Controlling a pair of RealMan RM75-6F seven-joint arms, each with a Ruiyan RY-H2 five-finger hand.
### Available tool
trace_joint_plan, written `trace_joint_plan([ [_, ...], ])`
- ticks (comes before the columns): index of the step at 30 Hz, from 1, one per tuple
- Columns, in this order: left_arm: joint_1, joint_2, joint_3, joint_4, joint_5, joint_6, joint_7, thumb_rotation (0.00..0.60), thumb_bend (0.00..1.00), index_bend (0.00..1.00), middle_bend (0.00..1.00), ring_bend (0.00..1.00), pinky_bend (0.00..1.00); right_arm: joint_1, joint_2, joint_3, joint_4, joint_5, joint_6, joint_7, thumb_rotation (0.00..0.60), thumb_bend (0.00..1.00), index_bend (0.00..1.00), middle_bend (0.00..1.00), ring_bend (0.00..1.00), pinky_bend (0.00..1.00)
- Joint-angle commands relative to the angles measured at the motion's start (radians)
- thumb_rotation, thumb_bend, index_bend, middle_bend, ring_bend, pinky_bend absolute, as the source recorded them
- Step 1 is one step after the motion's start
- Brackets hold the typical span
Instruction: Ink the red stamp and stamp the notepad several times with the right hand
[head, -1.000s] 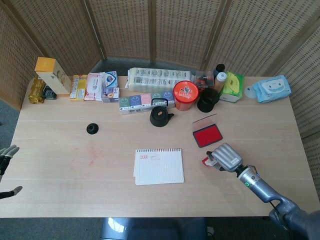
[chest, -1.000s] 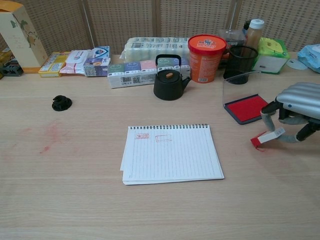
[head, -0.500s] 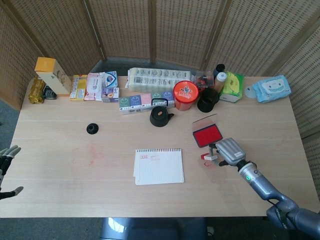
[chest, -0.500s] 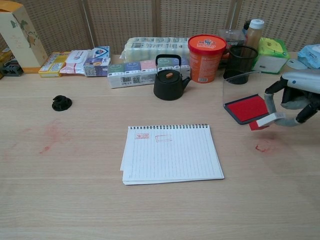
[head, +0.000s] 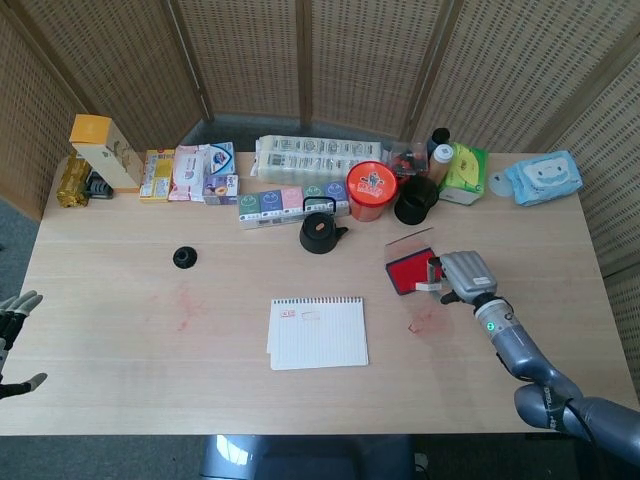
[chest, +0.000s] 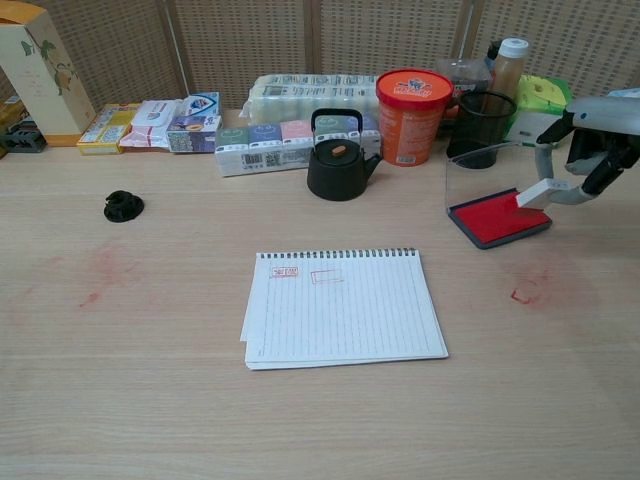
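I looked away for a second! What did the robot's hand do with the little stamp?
The right hand, holding the stamp, lifted it off the table and carried it away from the robot to the red ink pad, leaving a red smudge. The notepad, kettle and left hand stayed put.

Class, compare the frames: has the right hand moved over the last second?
Yes. The right hand, holding the stamp, moved away from the table's near edge toward the ink pad, and the stamp now sits over its red surface.

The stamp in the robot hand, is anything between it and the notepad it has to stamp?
Nothing visible. The right robot hand holds the stamp over the ink pad; only bare table lies between there and the notepad.
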Motion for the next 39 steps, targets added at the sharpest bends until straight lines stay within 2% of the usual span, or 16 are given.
trace_joint_plan([
  [1,-0.003,0.001,0.0,0.002,0.0,-0.004,-0.005,0.6,0.0,0.0,0.0,0.0,0.01,0.076,-0.017,0.052,-0.07,0.403,-0.023,-0.279,0.6,0.55,0.71,1.0,1.0,1.0],
  [8,-0.01,0.005,0.0,0.008,0.0,-0.017,-0.019,0.6,0.0,0.0,0.0,0.0,0.01,0.2,-0.048,0.054,-0.098,0.869,0.068,-0.525,0.6,0.56,0.71,1.0,1.0,1.0],
  [10,-0.013,0.006,0.0,0.009,-0.002,-0.022,-0.023,0.6,0.0,0.0,0.0,0.0,0.01,0.227,-0.054,0.072,-0.096,0.979,0.071,-0.551,0.6,0.56,0.71,1.0,1.0,1.0],
  [13,-0.017,0.007,0.0,0.009,-0.004,-0.029,-0.026,0.6,0.0,0.0,0.0,0.0,0.01,0.257,-0.066,0.096,-0.077,1.08,0.071,-0.571,0.6,0.56,0.71,1.0,1.0,1.0],
  [22,-0.029,0.009,-0.002,0.01,-0.017,-0.054,-0.035,0.6,0.0,0.0,0.0,0.0,0.01,0.302,-0.114,0.149,0.01,1.223,0.063,-0.595,0.6,0.57,0.71,1.0,1.0,1.0],
  [26,-0.039,0.012,-0.006,0.012,-0.031,-0.075,-0.047,0.6,0.0,0.0,0.0,0.0,0.01,0.323,-0.131,0.17,0.031,1.256,0.088,-0.615,0.6,0.58,0.72,1.0,1.0,1.0],
  [31,-0.053,0.015,-0.011,0.017,-0.05,-0.106,-0.062,0.6,0.0,0.0,0.0,0.0,0.01,0.358,-0.166,0.224,0.061,1.352,0.141,-0.651,0.6,0.59,0.72,1.0,1.0,1.0],
  [39,-0.058,0.017,-0.011,0.022,-0.053,-0.117,-0.077,0.6,0.0,0.0,0.0,0.0,0.01,0.375,-0.23,0.248,0.142,1.403,0.163,-0.73,0.6,0.59,0.72,1.0,1.0,1.0],
])
